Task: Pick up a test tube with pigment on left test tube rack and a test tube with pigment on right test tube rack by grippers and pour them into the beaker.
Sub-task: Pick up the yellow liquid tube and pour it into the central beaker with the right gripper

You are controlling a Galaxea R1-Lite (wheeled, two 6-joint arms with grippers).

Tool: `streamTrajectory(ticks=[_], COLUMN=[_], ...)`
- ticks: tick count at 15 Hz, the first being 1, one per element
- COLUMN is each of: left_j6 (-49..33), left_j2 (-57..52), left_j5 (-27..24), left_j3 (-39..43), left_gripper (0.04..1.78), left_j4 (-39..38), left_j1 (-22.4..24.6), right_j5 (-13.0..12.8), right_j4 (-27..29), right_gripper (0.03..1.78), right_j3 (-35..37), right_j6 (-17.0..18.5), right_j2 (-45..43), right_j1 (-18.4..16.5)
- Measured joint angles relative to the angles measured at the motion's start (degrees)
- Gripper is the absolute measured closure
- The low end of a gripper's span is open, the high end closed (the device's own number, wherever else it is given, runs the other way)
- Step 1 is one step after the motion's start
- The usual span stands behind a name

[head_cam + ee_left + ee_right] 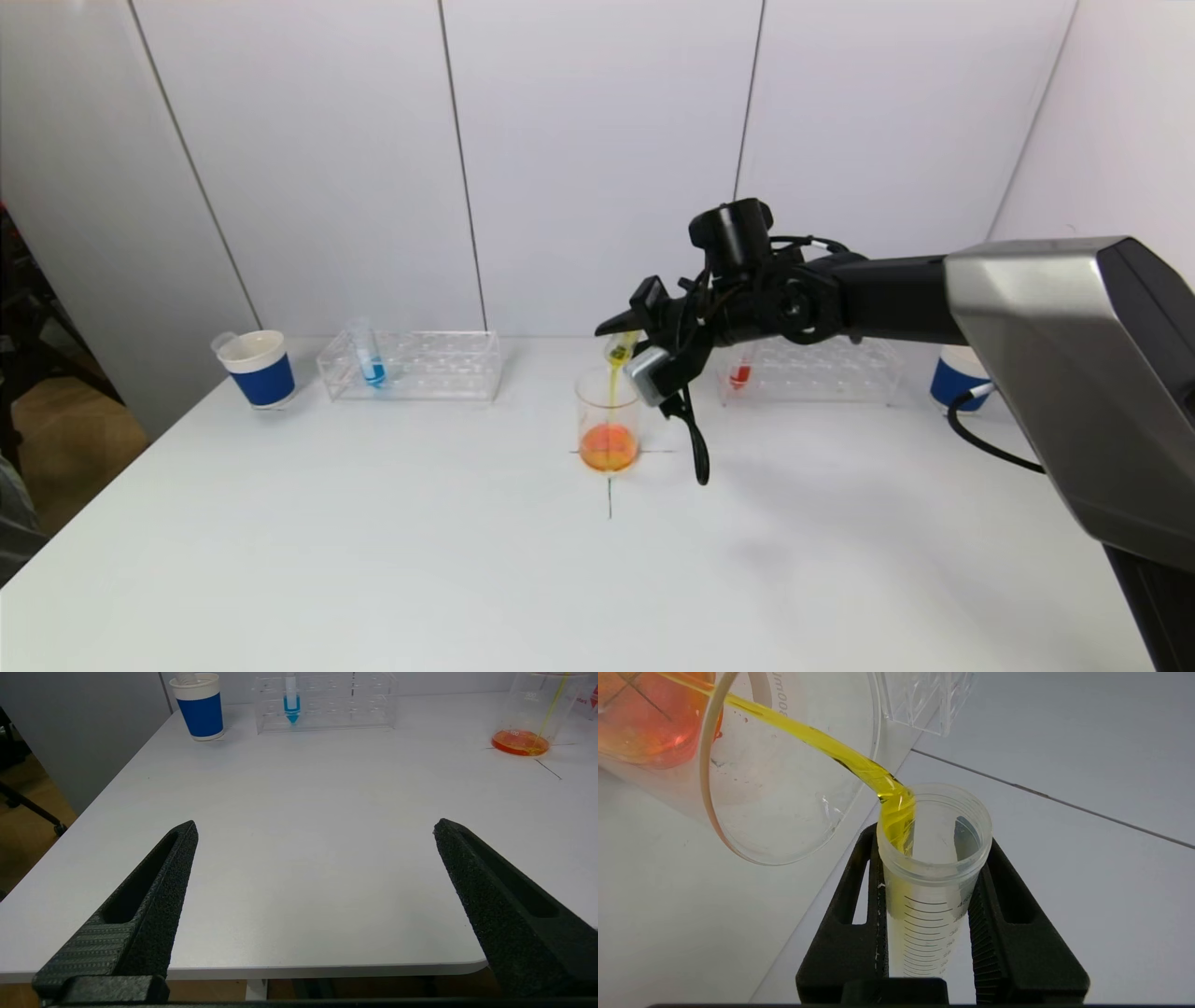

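**Yellow going into the beaker, mid-pour**

Head view: the right gripper (644, 350) is over the middle of the tabletop (373, 560), tipping a test tube (621, 350) so a thin yellow stream drops into the beaker (609, 420); the beaker sits on a drawn cross and has orange liquid at the bottom; left rack (411, 366) holds a blue tube (372, 366), with a blue paper cup (260, 369) beside it; right rack (822, 371) behind the arm holds a red tube (740, 373); another blue cup (957, 381) sits beyond it.

Left wrist view: the left gripper (315, 828) hangs by the near tabletop edge, well apart from everything; fingers (154, 891) spread wide, nothing between them.

Right wrist view: the fingers (1017, 924) are pinching the graduated tube on both sides; yellow runs off its lip over the beaker's rim.
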Motion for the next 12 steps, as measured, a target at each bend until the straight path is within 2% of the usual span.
streamTrajectory(ticks=[12], left_j6=[0.0], left_j2=[0.0], left_j5=[0.0], left_j3=[0.0], left_gripper=[0.06], left_j4=[0.0], left_j1=[0.0], right_j5=[-7.4], right_j4=[-1.2], right_gripper=[1.27], right_j3=[0.7], right_j6=[-7.7], right_j2=[-0.8], right_j1=[0.9])
